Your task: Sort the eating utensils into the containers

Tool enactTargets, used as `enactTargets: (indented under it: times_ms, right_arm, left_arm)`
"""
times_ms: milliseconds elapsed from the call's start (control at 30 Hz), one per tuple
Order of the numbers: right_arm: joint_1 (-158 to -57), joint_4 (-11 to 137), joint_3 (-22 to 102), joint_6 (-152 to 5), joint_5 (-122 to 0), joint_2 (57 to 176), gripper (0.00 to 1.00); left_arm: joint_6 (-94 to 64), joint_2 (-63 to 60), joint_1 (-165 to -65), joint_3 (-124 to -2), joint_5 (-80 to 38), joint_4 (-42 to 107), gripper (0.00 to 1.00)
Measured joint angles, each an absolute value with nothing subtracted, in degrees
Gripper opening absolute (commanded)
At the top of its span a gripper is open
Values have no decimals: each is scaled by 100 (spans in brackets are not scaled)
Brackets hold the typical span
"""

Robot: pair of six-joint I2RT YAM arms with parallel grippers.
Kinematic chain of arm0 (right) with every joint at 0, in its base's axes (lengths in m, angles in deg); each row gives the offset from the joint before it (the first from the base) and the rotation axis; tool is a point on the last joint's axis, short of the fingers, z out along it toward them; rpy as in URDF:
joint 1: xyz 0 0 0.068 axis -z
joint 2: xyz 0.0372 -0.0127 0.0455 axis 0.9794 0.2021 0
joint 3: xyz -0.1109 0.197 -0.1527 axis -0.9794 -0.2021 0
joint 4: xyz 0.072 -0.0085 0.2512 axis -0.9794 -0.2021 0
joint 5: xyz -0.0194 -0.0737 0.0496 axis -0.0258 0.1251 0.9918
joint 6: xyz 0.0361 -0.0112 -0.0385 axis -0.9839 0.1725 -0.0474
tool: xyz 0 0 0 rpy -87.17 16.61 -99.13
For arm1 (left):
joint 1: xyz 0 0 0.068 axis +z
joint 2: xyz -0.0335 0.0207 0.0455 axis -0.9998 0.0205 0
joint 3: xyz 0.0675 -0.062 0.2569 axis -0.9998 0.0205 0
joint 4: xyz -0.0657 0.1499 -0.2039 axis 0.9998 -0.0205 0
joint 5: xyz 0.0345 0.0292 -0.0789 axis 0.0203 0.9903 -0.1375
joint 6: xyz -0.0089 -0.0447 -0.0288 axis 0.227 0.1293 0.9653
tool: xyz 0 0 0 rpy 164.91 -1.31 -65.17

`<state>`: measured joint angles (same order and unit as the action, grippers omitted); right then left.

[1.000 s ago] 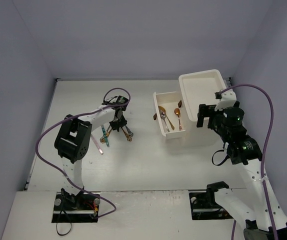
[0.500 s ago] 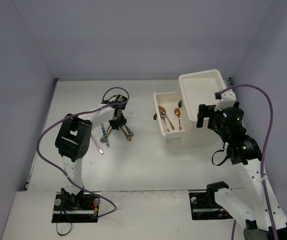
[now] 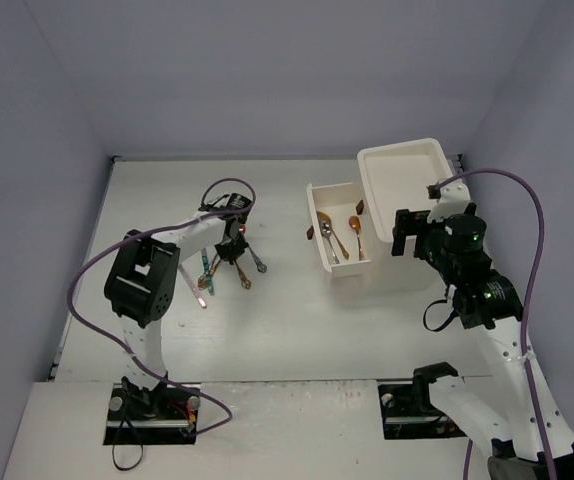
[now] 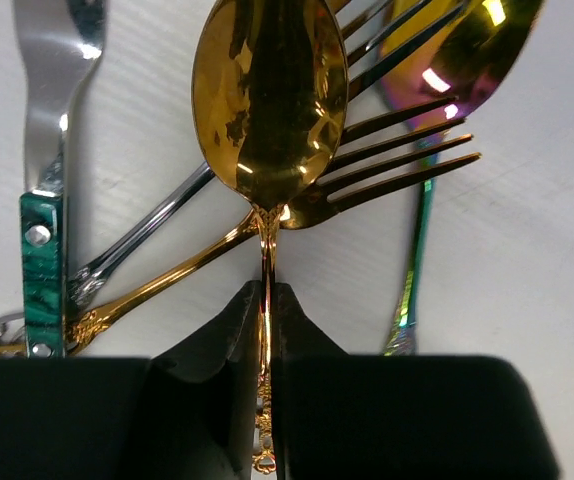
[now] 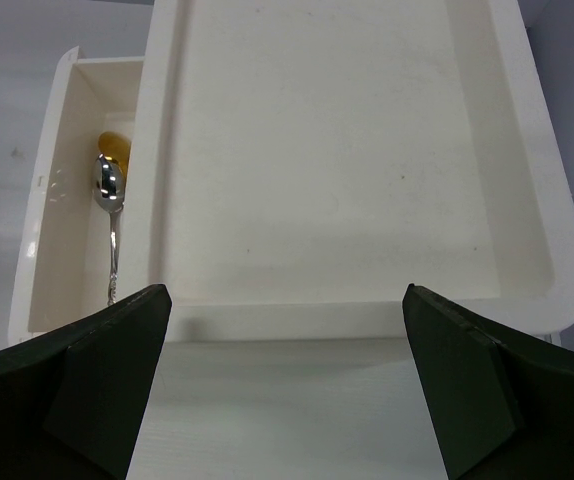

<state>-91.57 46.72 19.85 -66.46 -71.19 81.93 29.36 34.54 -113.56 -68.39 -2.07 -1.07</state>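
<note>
Left pincer (image 4: 267, 300) was clamped on the thin stem of a glossy gold spoon (image 4: 267, 100), atop a cutlery heap (image 3: 207, 270) at the desk's (image 3: 297, 320) nine o'clock. Three spoons (image 3: 329, 240) lay in a shallow white plastic drawer (image 3: 339, 268) at three o'clock. Right pincer (image 5: 287, 330) gaped wide.

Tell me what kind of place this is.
Probably a robot test cell: plain walls enclose a white table, left arm and right arm bolted at its edge, with loose cutlery and a drawer.

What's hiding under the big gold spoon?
A gold fork pokes out from under the gold spoon, plus a silver handle. Where they cross beneath the bowl is covered.
</note>
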Motion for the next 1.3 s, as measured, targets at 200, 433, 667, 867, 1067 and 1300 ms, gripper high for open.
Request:
enactTargets:
  times_ms: [200, 433, 667, 867, 1067, 1300]
  right_arm:
    - [-9157, 4672, 1969, -6646, -7119, 8195, 100]
    - [-9157, 4672, 1969, -6646, -7119, 8196, 100]
    - [-9157, 4672, 1969, -6646, -7121, 8196, 100]
    - [-9161, 4674, 1969, -6646, -7121, 8194, 100]
    - [-9168, 4672, 1969, -6646, -7124, 8184, 100]
    - [-9170, 4672, 1969, -6644, -7124, 8178, 100]
  left_arm:
    - [2671, 2841, -11356, -6613, -113, -467, 0]
    - [2469, 1946, -11736, -7478, -307, -526, 0]
    - [2549, 2312, -12679, -8832, -1032, 151, 0]
    - [2628, 3581, -13223, -10242, -1496, 401, 14]
    - [2805, 4340, -13382, -10663, -1665, 346, 36]
    - [2643, 3919, -13371, -10389, -1252, 209, 42]
